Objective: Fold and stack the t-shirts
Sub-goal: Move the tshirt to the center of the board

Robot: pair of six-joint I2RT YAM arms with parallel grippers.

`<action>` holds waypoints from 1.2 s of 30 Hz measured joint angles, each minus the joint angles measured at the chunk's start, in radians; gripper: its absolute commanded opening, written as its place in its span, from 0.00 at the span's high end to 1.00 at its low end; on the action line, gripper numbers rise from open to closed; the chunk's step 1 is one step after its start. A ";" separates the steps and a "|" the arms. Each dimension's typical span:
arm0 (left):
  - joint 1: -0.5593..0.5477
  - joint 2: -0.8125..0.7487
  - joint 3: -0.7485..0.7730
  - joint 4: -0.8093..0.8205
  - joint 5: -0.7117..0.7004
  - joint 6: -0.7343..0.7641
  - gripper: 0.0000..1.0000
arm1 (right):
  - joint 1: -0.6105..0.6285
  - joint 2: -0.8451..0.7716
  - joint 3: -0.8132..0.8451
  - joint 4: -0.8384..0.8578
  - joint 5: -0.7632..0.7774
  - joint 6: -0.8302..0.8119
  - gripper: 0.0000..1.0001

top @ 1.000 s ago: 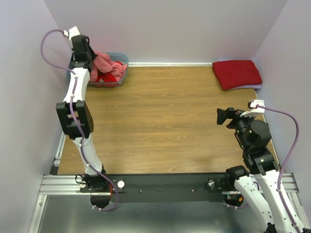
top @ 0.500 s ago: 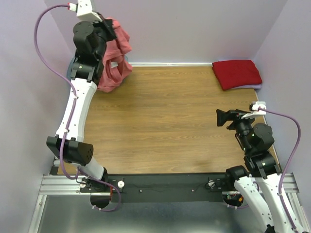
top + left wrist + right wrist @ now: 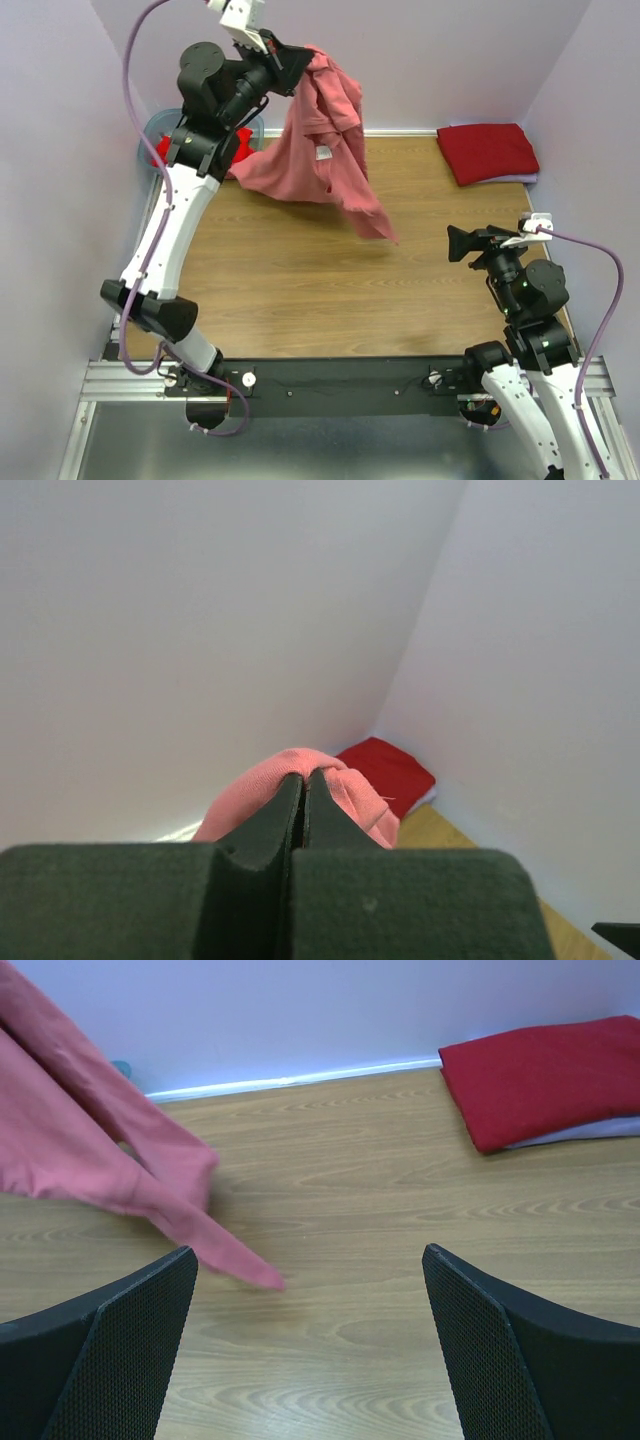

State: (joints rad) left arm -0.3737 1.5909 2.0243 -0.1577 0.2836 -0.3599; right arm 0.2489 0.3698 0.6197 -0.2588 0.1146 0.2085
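Two arms stand bolted at the near edge of the wooden table [image 3: 330, 290]. Closest of the working ends is the right gripper [image 3: 452, 243], well above the boards on the right side. Its jaws are spread fully wide and hold nothing; its wrist view shows bare wood between the two black fingers [image 3: 120, 1330].

Farther back and to the left, the left arm reaches up high. The left gripper [image 3: 298, 62] has its jaws pressed tight together on a bunched fold of the salmon-pink t-shirt [image 3: 325, 150]. The shirt hangs from that pinch in loose folds above the far left part of the table. Its lowest corner trails toward the middle of the table, clear of the right gripper.

Behind the left arm, in the far left corner, sits the blue-grey tub [image 3: 144, 145] with red cloth [image 3: 243, 140] showing inside it. In the far right corner a folded red t-shirt [image 3: 488, 150] lies flat by the walls, with a pale layer [image 3: 530, 178] showing under its near edge.
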 measured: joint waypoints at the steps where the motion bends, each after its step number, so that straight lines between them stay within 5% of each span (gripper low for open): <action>1: -0.002 0.020 0.010 -0.002 0.013 0.000 1.00 | 0.000 0.000 0.000 0.000 0.000 0.000 0.00; 11: -0.066 0.236 0.071 -0.071 0.104 -0.026 1.00 | 0.000 0.002 0.000 0.001 -0.002 0.000 0.00; 21: -0.171 -0.026 -0.254 -0.096 0.111 0.047 1.00 | 0.000 0.022 0.000 0.003 -0.037 0.000 0.00; 30: -0.264 -0.135 -0.102 -0.172 0.117 0.098 1.00 | 0.000 0.026 0.000 0.004 -0.038 0.000 0.00; 36: -0.229 -0.113 -0.028 -0.220 0.045 0.136 1.00 | 0.000 0.027 0.000 0.004 -0.038 -0.001 0.00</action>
State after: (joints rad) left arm -0.6025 1.4776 1.9965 -0.3775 0.3283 -0.2237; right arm 0.2489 0.3965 0.6197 -0.2550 0.0769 0.2077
